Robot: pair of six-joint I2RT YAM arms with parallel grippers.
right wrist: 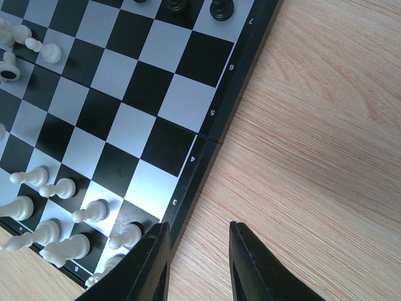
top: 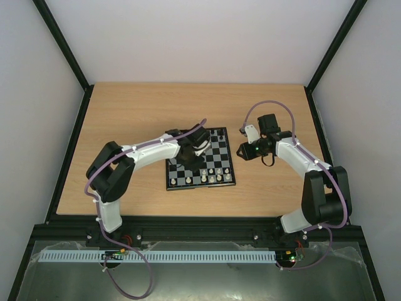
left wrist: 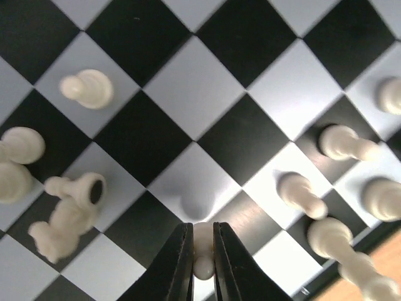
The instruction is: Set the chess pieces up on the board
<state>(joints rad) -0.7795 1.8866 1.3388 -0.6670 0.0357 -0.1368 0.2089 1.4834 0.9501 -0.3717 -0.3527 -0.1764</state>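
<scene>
The board point(top: 220, 148) lies in the middle of the wooden table. My left gripper point(left wrist: 202, 246) hangs low over it, shut on a cream-white chess piece point(left wrist: 203, 266) whose shadow falls on the pale square just ahead. More white chess pieces point(left wrist: 88, 89) stand on nearby squares, and one group point(left wrist: 69, 216) at the left leans together. A row of white pieces point(right wrist: 62, 187) stands along the board's near rows, and black pieces point(right wrist: 219, 9) stand at its far edge. My right gripper point(right wrist: 198, 226) is open over bare wood, beside the board's numbered right border point(right wrist: 210, 135).
The wooden table point(top: 125, 113) extends around the board on all sides. Black frame posts and pale walls point(top: 37, 125) enclose it. The right arm point(top: 313, 169) curves in from the right, its gripper point(top: 243, 149) just off the board's right edge.
</scene>
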